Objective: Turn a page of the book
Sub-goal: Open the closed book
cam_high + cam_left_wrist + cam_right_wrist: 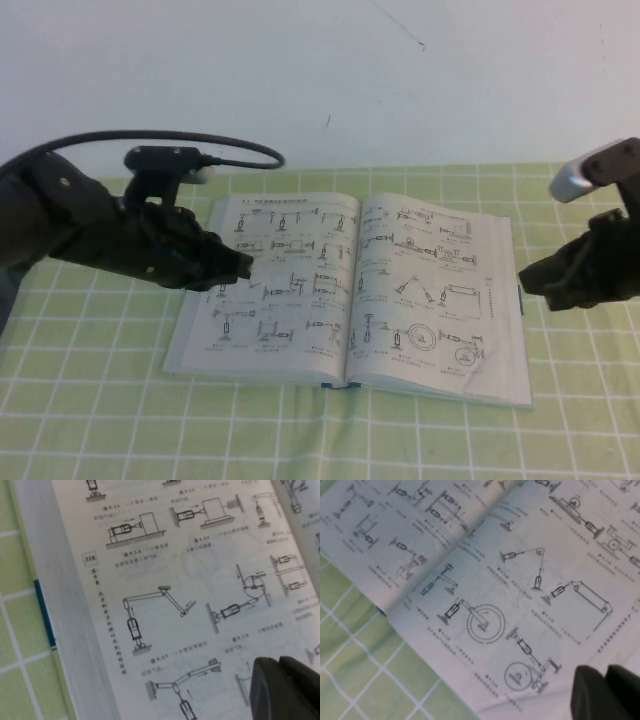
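The book (290,300) lies open and flat on the table, both pages printed with small black mechanism drawings. The page (435,290) is the right-hand leaf, with a wheel drawing near its lower part; it lies flat and also shows in the right wrist view (545,605). My left gripper (240,268) hovers over the left page's outer part, fingers together and empty; the left wrist view shows it (280,662) well above the left page of the book (175,580). My right gripper (525,280) is at the book's right edge, shut and empty, and shows over the page's corner in its wrist view (605,672).
A green checked cloth (100,420) covers the table. A white wall (400,80) stands behind. A black cable (230,145) loops above the left arm. The book's dark blue cover edge (44,612) peeks out beside the left page.
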`<state>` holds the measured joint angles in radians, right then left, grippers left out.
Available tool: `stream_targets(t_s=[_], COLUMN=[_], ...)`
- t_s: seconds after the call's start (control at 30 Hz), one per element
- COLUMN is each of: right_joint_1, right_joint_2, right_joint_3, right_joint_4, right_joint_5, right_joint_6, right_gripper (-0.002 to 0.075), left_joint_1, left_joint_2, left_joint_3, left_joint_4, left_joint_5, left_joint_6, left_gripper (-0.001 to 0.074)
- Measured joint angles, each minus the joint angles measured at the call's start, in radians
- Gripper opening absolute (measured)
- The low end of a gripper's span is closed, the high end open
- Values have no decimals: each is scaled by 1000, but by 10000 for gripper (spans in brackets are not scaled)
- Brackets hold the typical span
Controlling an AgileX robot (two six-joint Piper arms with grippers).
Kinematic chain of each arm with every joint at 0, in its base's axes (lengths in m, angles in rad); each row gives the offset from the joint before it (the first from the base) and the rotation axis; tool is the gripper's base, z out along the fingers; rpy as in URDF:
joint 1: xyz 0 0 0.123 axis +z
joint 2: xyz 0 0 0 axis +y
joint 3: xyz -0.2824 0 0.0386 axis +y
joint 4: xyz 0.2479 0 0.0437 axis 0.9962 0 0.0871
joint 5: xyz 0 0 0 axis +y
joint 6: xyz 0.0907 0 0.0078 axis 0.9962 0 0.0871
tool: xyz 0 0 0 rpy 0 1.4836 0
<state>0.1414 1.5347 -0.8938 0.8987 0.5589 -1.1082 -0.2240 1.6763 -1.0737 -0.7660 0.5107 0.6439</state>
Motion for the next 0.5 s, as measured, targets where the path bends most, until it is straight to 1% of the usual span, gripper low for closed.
stream_targets(t_s=[0.07, 0.2, 0.27, 0.33, 0.5], right_joint_1=[17, 23, 23, 23, 23], right_joint_2=[66, 181, 226, 270, 358], right_joint_3=[-28, -71, -84, -93, -95], right_joint_4=[10, 35, 37, 40, 80], right_joint_5=[-19, -30, -32, -37, -46], right_joint_6=[13, 35, 52, 79, 114], right_gripper=[100, 272, 340, 372, 393], left_joint_1=[-18, -22, -22, -22, -22], left_joint_2=[43, 107, 132, 156, 189], left_joint_3=[-10, -14, -16, -17, -17], left_joint_4=[25, 49, 51, 53, 53], left_joint_5=[-29, -82, -104, -125, -159], left_joint_6=[-7, -8, -8, -8, -8], left_gripper=[-4, -4, -4, -4, -4])
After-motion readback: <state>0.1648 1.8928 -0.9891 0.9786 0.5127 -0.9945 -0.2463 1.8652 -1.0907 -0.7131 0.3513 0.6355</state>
